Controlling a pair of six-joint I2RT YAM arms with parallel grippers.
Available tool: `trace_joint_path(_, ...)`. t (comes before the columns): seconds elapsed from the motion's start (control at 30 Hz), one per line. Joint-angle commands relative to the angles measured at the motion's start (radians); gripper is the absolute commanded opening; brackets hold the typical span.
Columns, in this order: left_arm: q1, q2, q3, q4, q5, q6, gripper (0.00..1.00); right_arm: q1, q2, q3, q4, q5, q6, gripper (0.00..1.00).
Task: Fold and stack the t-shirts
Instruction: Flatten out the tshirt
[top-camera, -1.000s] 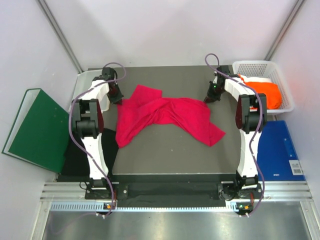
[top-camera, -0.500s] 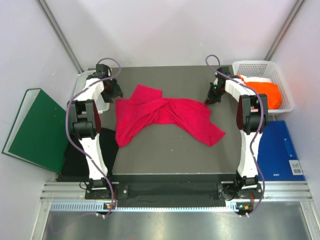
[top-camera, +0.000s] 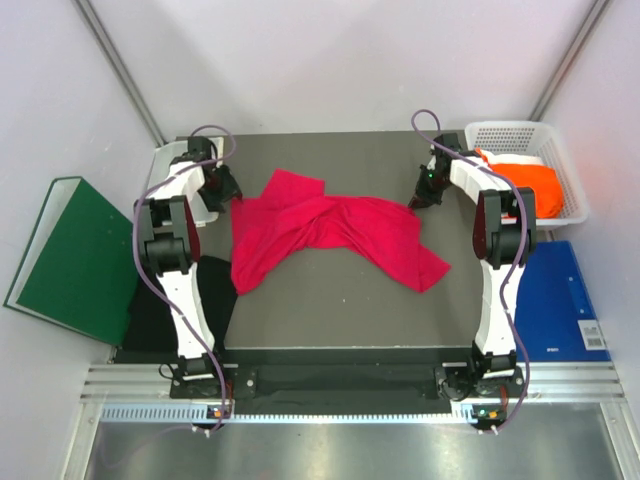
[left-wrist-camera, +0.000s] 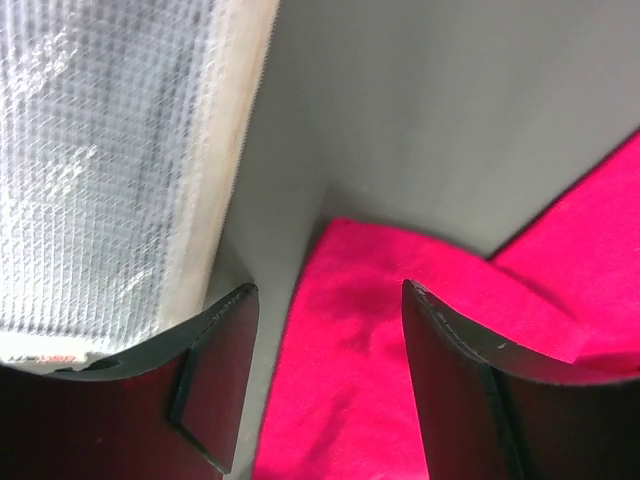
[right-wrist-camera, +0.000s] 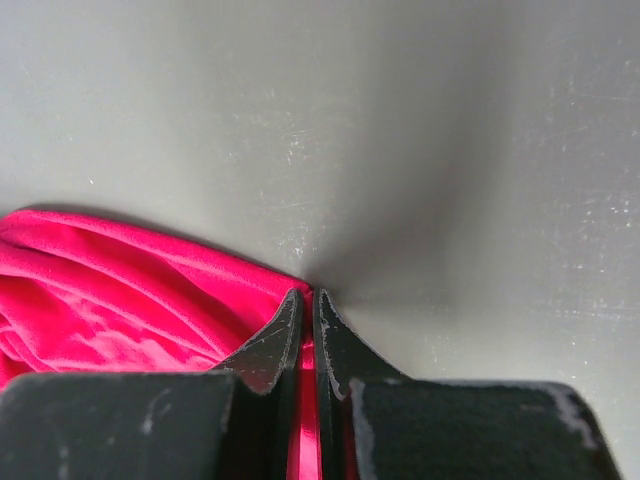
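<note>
A crimson-pink t-shirt (top-camera: 320, 232) lies crumpled across the dark grey table (top-camera: 340, 310). My left gripper (top-camera: 228, 188) hovers open over the shirt's far-left corner (left-wrist-camera: 400, 380), its fingers (left-wrist-camera: 215, 370) apart with nothing between them. My right gripper (top-camera: 420, 197) is shut on the shirt's far-right edge (right-wrist-camera: 120, 290), and a strip of pink cloth shows between its fingertips (right-wrist-camera: 308, 295). A bright orange t-shirt (top-camera: 528, 185) lies in the white basket (top-camera: 515, 135) at the right. A black t-shirt (top-camera: 160, 310) lies off the table's left side.
A dark green binder (top-camera: 70, 260) leans at the far left. A blue board (top-camera: 555, 300) lies to the right of the table. A white mesh bin (top-camera: 170, 165) stands right beside the left gripper, and its wall (left-wrist-camera: 100, 170) fills the left wrist view's left side.
The left gripper has opened and let go of the shirt's left corner, then drawn slightly left. That corner now lies on the table. The right gripper has kept its hold.
</note>
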Motion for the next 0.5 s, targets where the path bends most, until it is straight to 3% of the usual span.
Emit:
trace_joint_path(0.0, -0.006, 0.062, 0.021, 0.022, 0.049, -0.003, 0.63, 0.002, -0.04, 0.046, -0.013, -0.002, -0.001, 0.0)
trace_joint_path(0.13, -0.026, 0.113, 0.042, 0.028, 0.087, 0.007, 0.45, 0.001, -0.04, 0.063, -0.022, 0.001, -0.004, 0.0)
trace_joint_path(0.23, -0.061, 0.156, 0.091, -0.016, 0.119, 0.027, 0.26, 0.001, -0.04, 0.075, -0.033, 0.004, -0.008, 0.0)
trace_joint_path(0.3, -0.078, 0.161, 0.103, -0.039, 0.122, 0.032, 0.01, 0.001, -0.048, 0.075, -0.039, 0.006, -0.008, 0.0)
trace_joint_path(0.47, -0.078, 0.084, 0.123, -0.05, 0.081, 0.04, 0.0, -0.001, -0.098, 0.068, -0.051, 0.01, -0.004, 0.0)
